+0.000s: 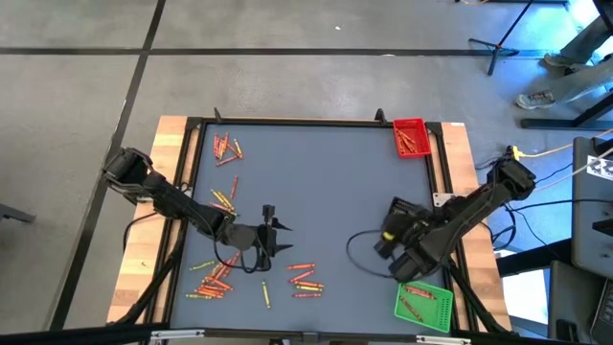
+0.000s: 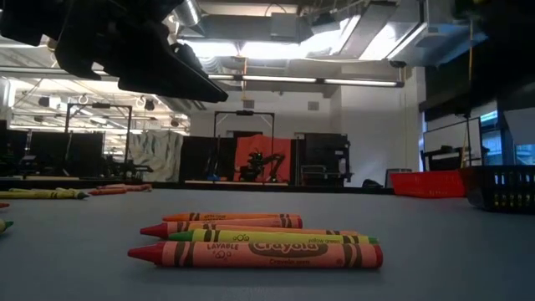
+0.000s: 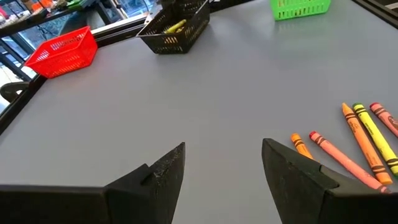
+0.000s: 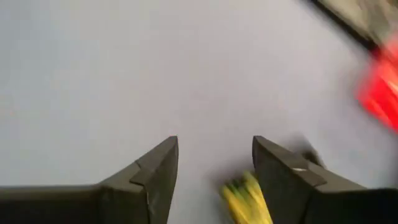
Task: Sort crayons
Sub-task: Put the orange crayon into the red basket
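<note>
Red, orange and yellow crayons lie flat on the grey table in loose groups: far left, left, near left and near middle, the last close up in the low view. My left gripper hangs open and empty over bare table beside several crayons. My right gripper is open at the right, over a black tray holding yellow crayons. A blurred yellow thing shows by one of its fingers; I cannot tell whether they touch.
A red tray with crayons stands at the far right corner. A green tray with crayons stands at the near right corner. A raised black frame rims the table. A cable loops beside the right arm.
</note>
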Available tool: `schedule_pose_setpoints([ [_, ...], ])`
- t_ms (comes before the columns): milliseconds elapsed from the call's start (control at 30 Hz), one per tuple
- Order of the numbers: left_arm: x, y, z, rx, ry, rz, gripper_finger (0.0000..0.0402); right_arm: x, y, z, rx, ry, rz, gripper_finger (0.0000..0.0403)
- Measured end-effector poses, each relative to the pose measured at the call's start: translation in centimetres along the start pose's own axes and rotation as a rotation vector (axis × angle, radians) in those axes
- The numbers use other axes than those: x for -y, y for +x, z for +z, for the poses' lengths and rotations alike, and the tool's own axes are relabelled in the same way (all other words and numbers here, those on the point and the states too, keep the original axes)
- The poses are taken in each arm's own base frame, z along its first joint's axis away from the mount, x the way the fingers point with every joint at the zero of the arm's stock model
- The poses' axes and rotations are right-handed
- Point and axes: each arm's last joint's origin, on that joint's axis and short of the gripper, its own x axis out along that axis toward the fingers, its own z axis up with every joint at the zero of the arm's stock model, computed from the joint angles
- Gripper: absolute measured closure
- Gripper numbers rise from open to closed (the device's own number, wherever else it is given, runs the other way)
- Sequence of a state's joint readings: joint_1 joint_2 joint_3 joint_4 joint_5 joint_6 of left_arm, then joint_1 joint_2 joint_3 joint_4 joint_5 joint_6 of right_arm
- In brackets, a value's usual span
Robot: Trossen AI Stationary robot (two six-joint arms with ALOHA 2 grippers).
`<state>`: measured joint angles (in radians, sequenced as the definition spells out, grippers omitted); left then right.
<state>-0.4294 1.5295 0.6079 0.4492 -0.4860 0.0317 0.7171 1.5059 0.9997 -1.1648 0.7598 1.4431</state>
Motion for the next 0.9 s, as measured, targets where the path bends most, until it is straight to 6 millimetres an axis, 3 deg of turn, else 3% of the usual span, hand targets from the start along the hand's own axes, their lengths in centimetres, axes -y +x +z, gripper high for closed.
schedule_pose_setpoints([
  [133, 0.0, 0.0, 0.0, -0.001, -0.012, -0.008, 0.0205, -2.8, 0.2, 1.3, 0.192, -0.107, 0.175, 0.0197],
  [300, 0.2, 0.0, -0.2, -0.018, -0.062, -0.057, 0.0205, -5.8, 1.8, 2.8, 0.282, -0.218, 0.335, 0.0196],
  [633, 1.7, 0.0, -1.3, -0.084, -0.138, -0.145, 0.0205, -10.0, 6.7, 4.1, 0.282, -0.356, 0.581, 0.0196],
  [900, 2.6, 0.6, -2.5, -0.153, -0.208, -0.216, 0.0205, -11.3, 10.0, 4.4, 0.239, -0.363, 0.734, 0.0196],
])
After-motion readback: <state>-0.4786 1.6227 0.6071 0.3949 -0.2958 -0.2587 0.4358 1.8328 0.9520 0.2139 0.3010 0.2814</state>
